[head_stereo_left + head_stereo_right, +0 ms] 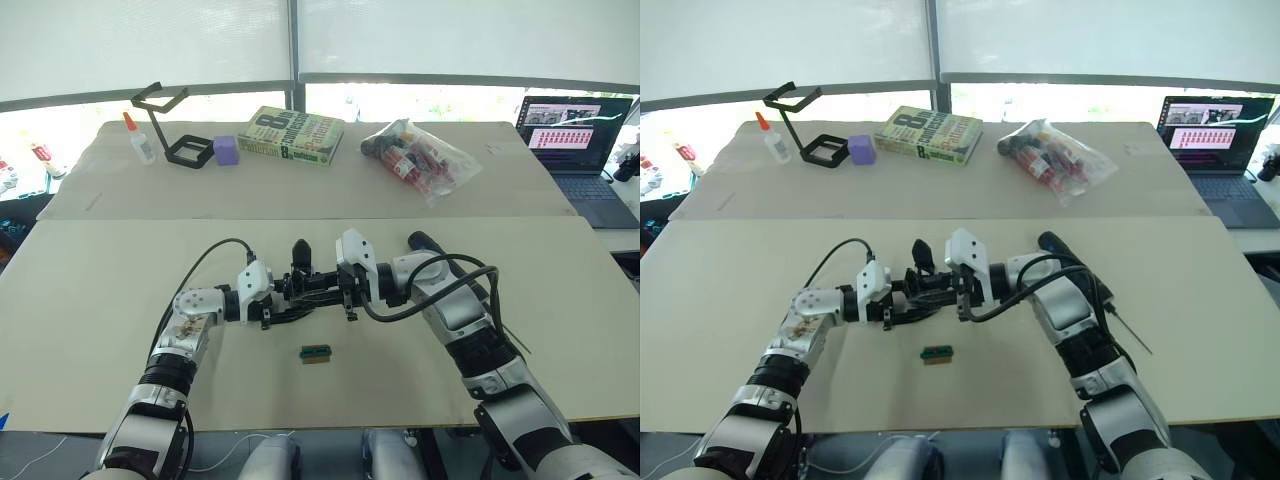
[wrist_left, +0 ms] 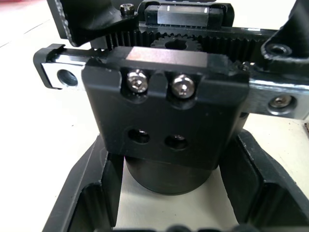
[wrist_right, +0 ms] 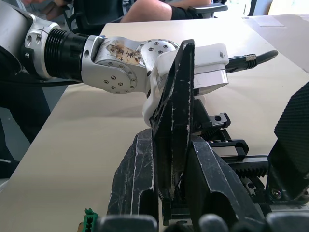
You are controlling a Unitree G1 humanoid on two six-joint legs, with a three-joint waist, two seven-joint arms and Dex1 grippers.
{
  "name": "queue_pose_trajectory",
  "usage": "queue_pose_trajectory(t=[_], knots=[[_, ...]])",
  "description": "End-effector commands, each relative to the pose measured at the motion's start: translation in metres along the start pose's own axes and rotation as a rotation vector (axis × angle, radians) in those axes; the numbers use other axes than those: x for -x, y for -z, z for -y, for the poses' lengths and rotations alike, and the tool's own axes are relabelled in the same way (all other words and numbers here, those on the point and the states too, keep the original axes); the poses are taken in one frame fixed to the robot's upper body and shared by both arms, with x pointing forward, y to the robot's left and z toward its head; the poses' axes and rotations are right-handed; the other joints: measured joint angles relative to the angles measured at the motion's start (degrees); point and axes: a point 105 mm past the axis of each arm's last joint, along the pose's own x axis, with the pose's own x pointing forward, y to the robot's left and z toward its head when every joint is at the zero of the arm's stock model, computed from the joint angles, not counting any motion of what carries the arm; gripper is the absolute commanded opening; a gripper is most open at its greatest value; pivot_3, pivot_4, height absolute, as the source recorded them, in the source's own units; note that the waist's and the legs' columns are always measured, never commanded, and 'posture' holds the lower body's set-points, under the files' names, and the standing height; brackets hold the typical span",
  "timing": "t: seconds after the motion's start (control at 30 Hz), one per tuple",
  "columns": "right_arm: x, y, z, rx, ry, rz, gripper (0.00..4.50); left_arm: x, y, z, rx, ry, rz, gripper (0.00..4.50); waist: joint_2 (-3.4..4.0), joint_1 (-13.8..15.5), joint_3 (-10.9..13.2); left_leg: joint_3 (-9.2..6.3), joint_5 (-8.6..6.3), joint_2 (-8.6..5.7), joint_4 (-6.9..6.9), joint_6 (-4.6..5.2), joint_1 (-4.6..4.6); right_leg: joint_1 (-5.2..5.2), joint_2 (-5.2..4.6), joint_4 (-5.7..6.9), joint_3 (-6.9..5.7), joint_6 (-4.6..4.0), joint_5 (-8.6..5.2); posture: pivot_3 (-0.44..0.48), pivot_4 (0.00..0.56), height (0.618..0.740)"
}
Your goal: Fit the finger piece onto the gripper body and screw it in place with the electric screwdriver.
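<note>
Left eye view has both arms meeting over the middle of the near table point(image 1: 90, 300), and the black parts crowd together so closely there that I can't separate them well from this height. The left gripper point(image 1: 283, 303) and the right gripper point(image 1: 333, 292) come in from either side of the gripper body point(image 1: 300, 285), whose pointed finger sticks up between them. From the left wrist view the gripper body point(image 2: 166, 104) sits right between the two black fingers point(image 2: 84, 193), its round base low down, a block with two screws and two empty holes facing the camera, a toothed rack and silver rail behind; the jaws look clamped on it, though the contact points are cut off. In the right wrist view the finger piece point(image 3: 174, 121) stands upright, pinched between that gripper's fingers point(image 3: 133, 183), just above the rack; whether it touches the body is hidden. Behind the right arm lies the electric screwdriver point(image 1: 1065, 255), mostly covered, its thin bit point(image 1: 1133, 333) poking out on the table. A small green-and-brown block point(image 1: 316, 353) lies just in front of the grippers.
</note>
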Motion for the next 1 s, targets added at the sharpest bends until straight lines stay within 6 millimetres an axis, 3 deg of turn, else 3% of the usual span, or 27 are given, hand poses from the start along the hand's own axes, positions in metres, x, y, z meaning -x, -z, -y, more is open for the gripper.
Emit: queue_pose_trajectory(t=[0.03,0.27,1.0], knots=[[-0.002,0.015,0.005,-0.043,0.023,-0.082,0.37,-0.006,0.012,0.013,0.046,0.048,-0.026,2.29,0.04,-0.1,0.0,0.00,0.00,0.00,0.00,0.00,0.00,0.00,0.00,0.00,0.00,0.00,0.00,0.000,0.150,0.740],[0.003,0.019,0.010,-0.049,0.034,-0.104,0.37,-0.006,0.011,0.014,0.049,0.052,-0.024,2.29,0.08,-0.1,-0.1,-0.02,0.00,0.00,-0.01,0.00,0.04,0.04,0.00,0.00,-0.02,0.00,0.00,0.000,0.150,0.740],[0.008,0.017,0.002,-0.066,-0.012,-0.138,0.37,-0.004,0.012,0.017,0.058,0.047,-0.029,2.29,0.09,-0.1,-0.1,-0.11,-0.01,0.00,-0.14,-0.01,0.02,0.02,-0.01,-0.06,-0.08,0.00,0.00,0.000,0.150,0.740]])
